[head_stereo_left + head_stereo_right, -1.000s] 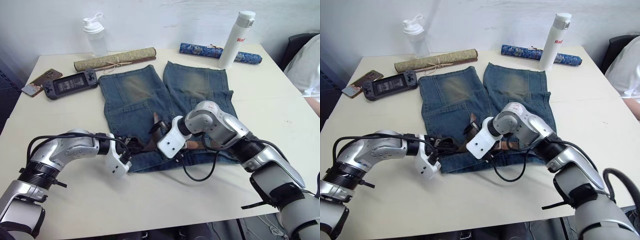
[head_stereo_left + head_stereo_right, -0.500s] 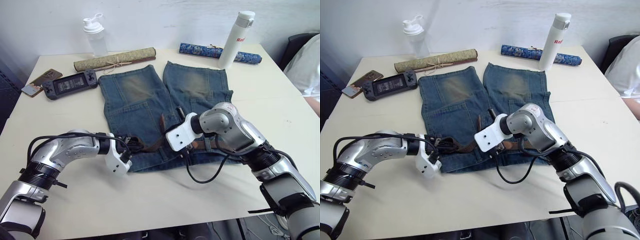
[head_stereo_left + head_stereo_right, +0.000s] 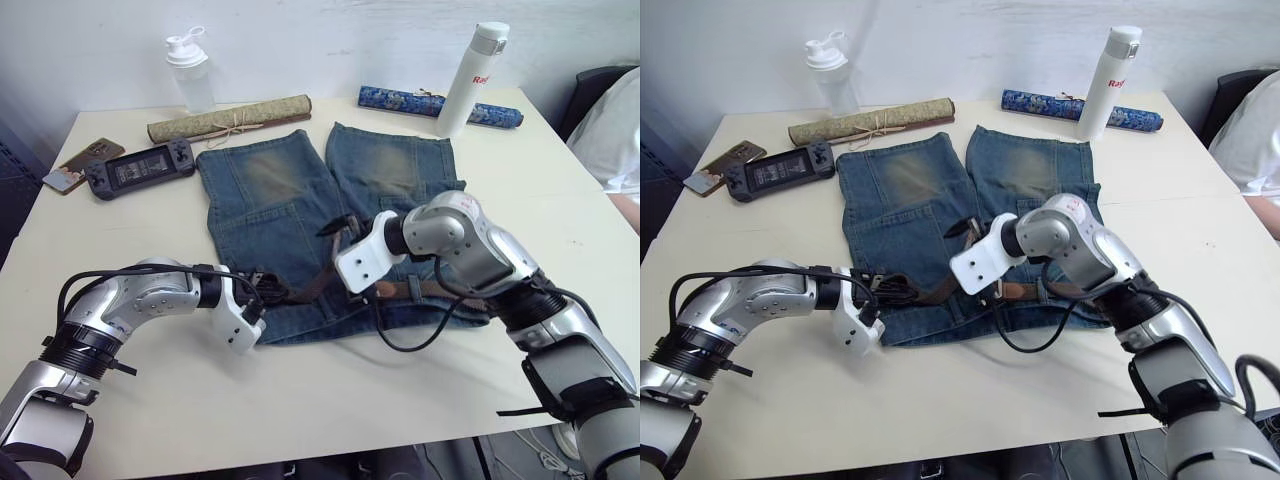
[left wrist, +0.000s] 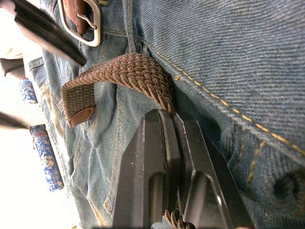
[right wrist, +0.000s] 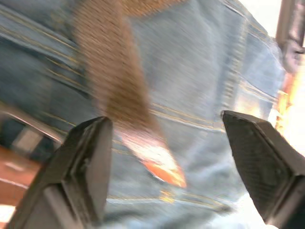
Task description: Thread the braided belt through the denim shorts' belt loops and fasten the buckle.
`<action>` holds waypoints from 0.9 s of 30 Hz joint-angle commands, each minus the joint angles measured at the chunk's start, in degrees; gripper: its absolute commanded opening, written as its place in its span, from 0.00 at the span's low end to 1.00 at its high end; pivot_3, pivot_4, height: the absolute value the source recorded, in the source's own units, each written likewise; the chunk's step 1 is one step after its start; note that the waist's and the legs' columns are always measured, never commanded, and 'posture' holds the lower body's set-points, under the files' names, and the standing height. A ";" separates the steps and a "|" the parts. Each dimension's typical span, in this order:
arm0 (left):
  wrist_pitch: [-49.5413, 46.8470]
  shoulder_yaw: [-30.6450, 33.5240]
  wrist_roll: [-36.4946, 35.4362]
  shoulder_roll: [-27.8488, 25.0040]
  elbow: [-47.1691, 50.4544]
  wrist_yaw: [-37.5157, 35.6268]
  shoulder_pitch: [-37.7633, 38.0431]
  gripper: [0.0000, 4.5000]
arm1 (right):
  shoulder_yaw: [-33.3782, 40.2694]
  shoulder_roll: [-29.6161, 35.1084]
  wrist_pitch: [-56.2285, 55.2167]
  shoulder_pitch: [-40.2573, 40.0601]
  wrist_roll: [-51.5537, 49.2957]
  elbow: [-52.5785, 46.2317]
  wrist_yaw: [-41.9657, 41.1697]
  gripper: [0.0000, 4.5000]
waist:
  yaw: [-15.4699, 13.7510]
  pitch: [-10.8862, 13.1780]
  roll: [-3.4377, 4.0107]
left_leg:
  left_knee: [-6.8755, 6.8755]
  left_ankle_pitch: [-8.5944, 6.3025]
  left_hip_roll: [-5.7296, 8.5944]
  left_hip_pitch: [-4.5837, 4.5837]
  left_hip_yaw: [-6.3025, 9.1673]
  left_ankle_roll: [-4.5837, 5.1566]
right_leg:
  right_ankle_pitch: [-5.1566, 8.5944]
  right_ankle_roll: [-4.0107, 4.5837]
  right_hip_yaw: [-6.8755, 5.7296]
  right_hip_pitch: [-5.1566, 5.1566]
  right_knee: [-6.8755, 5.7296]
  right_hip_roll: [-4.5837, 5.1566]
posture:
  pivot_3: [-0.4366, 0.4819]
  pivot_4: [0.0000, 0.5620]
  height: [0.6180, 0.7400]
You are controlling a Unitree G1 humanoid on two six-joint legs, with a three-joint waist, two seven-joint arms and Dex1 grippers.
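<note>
The right arm hides part of the braided belt (image 3: pixel 300 291) along the waistband; the right wrist view is smeared.

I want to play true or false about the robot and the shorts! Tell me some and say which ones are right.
1. The left pincer is shut on the belt. True.
2. The right pincer is shut tight. False: its fingers stand wide apart over the belt's tan tip.
3. The buckle is fastened. False: the belt's free end arches loose over the shorts, not through the buckle.
4. A white bottle stands beyond the shorts. True.
5. The game console lies on the shorts. False: it lies on the table, to their left.
</note>
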State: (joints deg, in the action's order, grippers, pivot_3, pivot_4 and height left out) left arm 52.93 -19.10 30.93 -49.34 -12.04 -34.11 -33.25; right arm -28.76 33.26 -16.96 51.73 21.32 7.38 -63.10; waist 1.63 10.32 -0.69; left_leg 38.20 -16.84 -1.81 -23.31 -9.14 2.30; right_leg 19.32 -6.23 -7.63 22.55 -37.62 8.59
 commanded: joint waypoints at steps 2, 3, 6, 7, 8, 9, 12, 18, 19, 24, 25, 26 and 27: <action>-0.02 0.04 -0.66 0.54 -0.10 -0.09 -0.84 0.00 | -1.06 -1.16 -8.98 8.50 2.79 8.51 2.19 0.81 | 0.03 0.00 0.00 | 0.00 0.00 0.00 0.00 0.00 0.00 | 0.00 0.00 0.01 0.00 -0.01 0.00 | 0.48 0.27 0.82; -0.08 0.03 -0.61 0.61 -0.08 -0.08 -0.82 0.00 | -2.22 -1.17 -10.58 9.13 3.87 10.51 2.20 0.81 | 0.03 0.00 0.00 | 0.00 0.00 0.00 0.00 0.00 0.00 | 0.00 0.00 0.00 0.01 -0.01 0.00 | 0.48 0.27 0.82; -0.33 0.10 -0.70 0.73 0.06 -0.09 -0.63 0.00 | -4.03 -1.76 -12.88 10.22 5.37 14.14 2.38 0.81 | -0.03 0.00 0.00 | -0.01 0.00 -0.01 0.00 0.00 0.00 | 0.00 0.00 0.00 0.01 -0.02 -0.01 | 0.48 0.27 0.82; -0.39 0.12 -0.69 0.75 0.13 -0.14 -0.58 0.00 | -4.25 -2.12 -13.67 10.49 5.61 15.26 2.39 0.81 | -0.01 0.00 0.00 | 0.00 0.00 0.00 0.00 0.01 0.00 | 0.00 0.00 0.00 0.00 -0.01 0.00 | 0.48 0.27 0.82; -0.46 0.16 -0.71 0.79 0.20 -0.18 -0.54 0.00 | -4.63 -2.40 -14.82 10.89 5.90 16.57 2.61 0.81 | 0.01 0.00 0.00 | 0.00 0.00 0.00 0.00 0.00 0.00 | 0.00 0.00 0.00 0.00 -0.02 0.00 | 0.48 0.27 0.82; -0.58 0.26 -0.78 0.82 0.32 -0.18 -0.46 0.00 | -4.91 -2.56 -15.60 11.08 5.92 17.53 2.47 0.76 | 0.04 0.00 0.00 | 0.00 0.00 0.00 0.00 -0.01 0.00 | 0.00 0.00 0.01 0.01 -0.02 0.00 | 0.48 0.27 0.82; -0.88 0.39 -0.92 0.83 0.58 -0.23 -0.25 0.00 | -5.34 -3.00 -17.25 11.27 6.40 19.78 2.56 0.55 | 0.01 0.00 0.00 | 0.00 0.00 0.00 0.00 -0.01 0.00 | 0.00 0.00 0.00 0.01 -0.03 0.00 | 0.48 0.27 0.82; -1.22 0.43 -1.11 0.77 0.95 -0.43 0.13 0.00 | -4.53 -3.61 -17.10 11.67 6.53 22.01 3.22 0.02 | 0.03 0.00 0.00 | 0.00 0.00 0.00 0.00 0.00 0.00 | 0.00 0.00 0.00 0.01 -0.03 0.00 | 0.48 0.27 0.82; -1.39 0.48 -1.25 0.82 0.87 -0.44 0.14 0.00 | -4.09 -3.55 -16.87 11.82 6.24 22.14 3.26 0.01 | 0.03 0.00 0.00 | 0.00 0.00 0.00 0.00 -0.01 0.00 | 0.00 0.00 0.01 0.01 -0.03 0.00 | 0.48 0.27 0.82; -2.79 1.27 -1.51 1.15 1.22 0.10 0.71 0.00 | -1.91 -2.31 -15.31 11.12 5.27 19.90 3.65 0.01 | 0.03 0.00 0.00 | 0.00 0.00 0.00 0.00 0.00 0.00 | 0.00 0.00 0.01 0.01 -0.04 -0.01 | 0.48 0.27 0.82; -4.33 2.25 -1.44 1.35 1.72 0.83 1.44 0.00 | -0.47 -1.50 -13.27 9.48 4.74 16.65 3.94 0.01 | 0.02 0.00 0.00 | 0.00 0.00 0.00 0.00 0.00 0.00 | 0.00 0.00 0.01 0.01 -0.04 0.00 | 0.48 0.27 0.82; -5.95 3.19 -1.55 1.56 2.20 1.40 2.22 0.00 | 0.93 -0.70 -11.39 7.63 4.20 13.39 4.21 0.01 | 0.01 0.00 0.00 | 0.00 0.00 0.00 0.00 -0.01 0.00 | 0.00 0.00 0.01 0.01 -0.04 0.00 | 0.48 0.27 0.82; -7.12 3.85 -1.69 1.69 2.62 1.75 2.80 0.00 | 1.89 -0.13 -10.04 6.31 3.83 11.06 4.36 0.01 | -0.01 0.00 0.00 | 0.00 0.00 0.00 0.00 0.00 0.00 | 0.00 0.00 0.01 0.01 -0.05 0.00 | 0.48 0.27 0.82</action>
State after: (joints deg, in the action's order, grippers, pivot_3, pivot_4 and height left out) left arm 50.62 -18.92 30.24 -48.24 -11.86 -34.43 -32.90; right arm -33.01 30.43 -32.19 61.91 27.81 29.13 -59.97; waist 1.63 10.32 -0.69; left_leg 38.21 -16.84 -1.81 -23.31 -9.14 2.30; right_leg 19.32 -6.23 -7.62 22.55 -37.67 8.59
